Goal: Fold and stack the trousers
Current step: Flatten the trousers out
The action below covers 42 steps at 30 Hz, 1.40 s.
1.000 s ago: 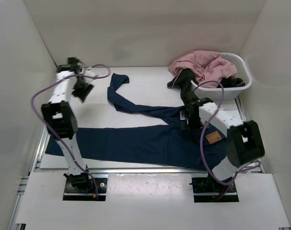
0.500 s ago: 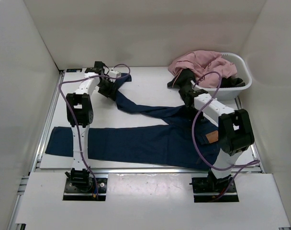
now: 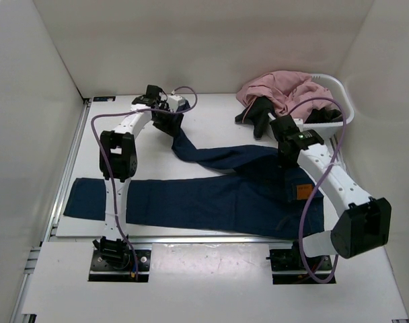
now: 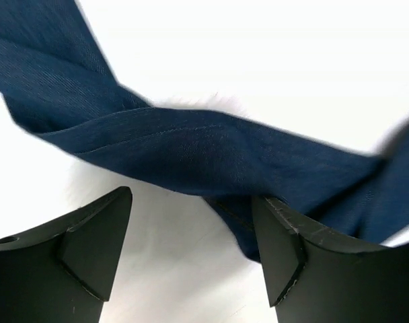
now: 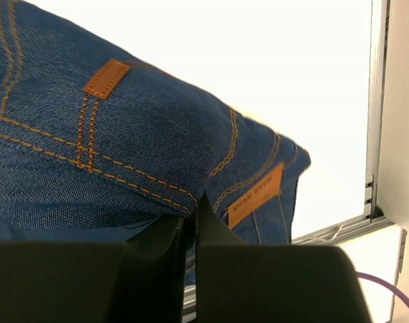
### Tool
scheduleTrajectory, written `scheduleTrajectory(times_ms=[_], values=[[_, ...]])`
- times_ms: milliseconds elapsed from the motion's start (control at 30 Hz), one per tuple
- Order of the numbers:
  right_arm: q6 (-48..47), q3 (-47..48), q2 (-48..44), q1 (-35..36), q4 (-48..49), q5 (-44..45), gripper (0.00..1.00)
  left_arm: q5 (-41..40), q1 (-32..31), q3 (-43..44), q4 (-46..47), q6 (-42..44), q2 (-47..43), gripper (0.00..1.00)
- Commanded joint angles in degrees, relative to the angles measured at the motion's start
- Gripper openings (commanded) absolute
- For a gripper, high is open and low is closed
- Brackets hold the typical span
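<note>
The trousers (image 3: pixel 204 198) are dark blue jeans spread on the white table. One leg runs straight to the left and the other bends toward the back left. An orange patch (image 3: pixel 303 192) marks the waistband at the right. My left gripper (image 3: pixel 169 123) is over the far end of the bent leg. In the left wrist view it (image 4: pixel 191 249) is open, with the twisted denim (image 4: pixel 191 148) just past the fingertips and lying against the right finger (image 4: pixel 285 249). My right gripper (image 3: pixel 285 160) is at the waist, and in the right wrist view it (image 5: pixel 191 215) is shut on the denim beside the patch (image 5: pixel 256 195).
A white basket (image 3: pixel 339 114) stands at the back right with a pink garment (image 3: pixel 282 91) heaped in it and a small black garment (image 3: pixel 258 114) hanging over its left side. White walls enclose the table on three sides. A metal rail (image 3: pixel 211 239) runs along the front edge.
My left arm has swung right from the table's far left onto the bent leg's end, its jaws widening. My right gripper has shut on the waist and its arm has drawn up.
</note>
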Motion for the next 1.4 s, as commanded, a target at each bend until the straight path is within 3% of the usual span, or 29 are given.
scheduleTrajectory(times_ms=[0, 133, 200, 333, 433, 567, 700, 833, 1067, 1200, 1267, 1367], values=[[-1.5, -2.5, -1.6, -0.8, 0.7, -2.0, 0.0, 14.6, 3.9, 3.4, 3.2, -7.2, -5.3, 0.83], [-0.4, -3.5, -1.6, -0.8, 1.3, -2.0, 0.0, 17.3, 2.5, 2.8, 3.2, -4.9, -4.0, 0.83], [-0.4, -3.5, -1.6, -0.8, 1.3, -2.7, 0.0, 17.3, 1.9, 5.2, 3.2, -6.4, -1.1, 0.88], [-0.4, -4.1, -1.1, -0.8, 1.3, -2.7, 0.0, 9.5, 1.4, 9.0, 4.4, -8.7, 3.6, 0.94], [0.2, -4.1, 0.1, -0.8, 1.3, -3.3, 0.0, 10.0, 0.6, 9.7, 4.4, -7.5, 5.5, 0.94], [0.2, -4.1, 1.1, -0.8, 0.8, -2.8, 0.0, 2.0, -1.0, 5.9, 4.4, -4.2, 6.7, 0.69], [0.2, -3.0, 1.1, -0.8, 0.8, -1.5, 0.0, -9.4, -1.0, 0.2, 3.9, 0.4, 4.2, 0.14], [0.7, -2.5, 1.1, -1.4, -0.7, 3.1, 0.0, -15.6, -0.4, -5.2, 1.4, 6.2, -3.8, 0.14], [1.5, -6.7, -5.4, -3.5, 0.5, 5.5, 0.0, -24.5, 3.8, -11.8, -14.5, 14.4, -21.4, 0.14], [0.3, -8.7, -10.5, -3.5, 2.4, 5.5, 0.0, -21.2, 3.8, -15.6, -28.4, 18.9, -28.4, 0.14], [-0.4, -9.5, -11.7, -3.5, 4.3, 3.7, 0.0, -20.0, 2.0, -21.0, -29.8, 20.7, -32.5, 0.14], [-1.5, -10.9, -12.5, -3.5, 5.8, 1.8, 0.0, -20.0, 0.8, -21.2, -29.1, 20.7, -29.6, 0.14]])
